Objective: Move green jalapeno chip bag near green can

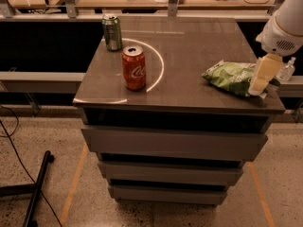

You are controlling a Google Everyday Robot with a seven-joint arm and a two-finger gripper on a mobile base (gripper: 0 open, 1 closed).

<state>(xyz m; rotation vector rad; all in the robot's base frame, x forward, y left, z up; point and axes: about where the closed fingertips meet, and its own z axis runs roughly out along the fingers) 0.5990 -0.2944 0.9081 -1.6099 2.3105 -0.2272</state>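
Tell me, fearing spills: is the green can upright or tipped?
Upright: the green can stands on its base, top up. The end effector is at the green jalapeno chip bag.

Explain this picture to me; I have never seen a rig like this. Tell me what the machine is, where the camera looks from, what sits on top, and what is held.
The white shape at the right is the arm of a one-armed mobile robot. The cream part below it is its gripper, set at the right end of the green jalapeno chip bag. Whether it actually grips the bag cannot be told.

The single camera looks down on the drawer cabinet from its front; where it is mounted is unknown.

On top, a green can stands at the back left and a red cola can just in front of it, both well apart from the bag.
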